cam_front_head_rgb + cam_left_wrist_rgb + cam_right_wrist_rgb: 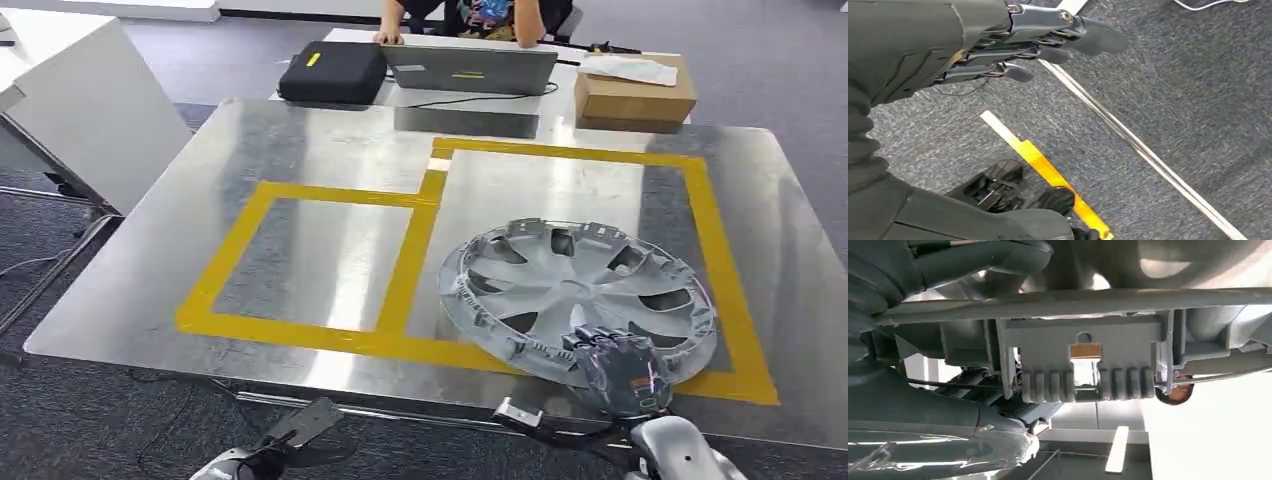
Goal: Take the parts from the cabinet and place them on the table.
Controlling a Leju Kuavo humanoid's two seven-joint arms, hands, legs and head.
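A: Where does the part sit right now?

B: The grey wheel cover [578, 293] lies on the metal table [150, 290], inside the larger of the two rectangles marked in yellow tape [410, 250]. Its near rim crosses the front tape strip and comes close to the table's front edge.

A: And the right hand?

B: The right hand [618, 362] grips that near rim, fingers over the top. In the right wrist view, the thumb [938, 447] lies on one side of the rim and a finger [980, 255] on the other, with the cover's ribbed clips [1083, 385] between them.

A: The left?

B: The left hand [1048, 45] hangs low beside the table, over grey carpet. Its fingers are straight and apart, with nothing in them.

A: How much open surface is there?

B: The smaller taped rectangle to the left is bare metal, as is the wide margin out to the left edge. The far part of the big rectangle is bare too.

A: What lines the far edge?

B: A black case [333, 71], an open laptop [470, 68] and a cardboard box [633, 90] sit on a second table just behind. A person [470, 18] sits beyond them. A white cabinet [80, 100] stands off the left corner.
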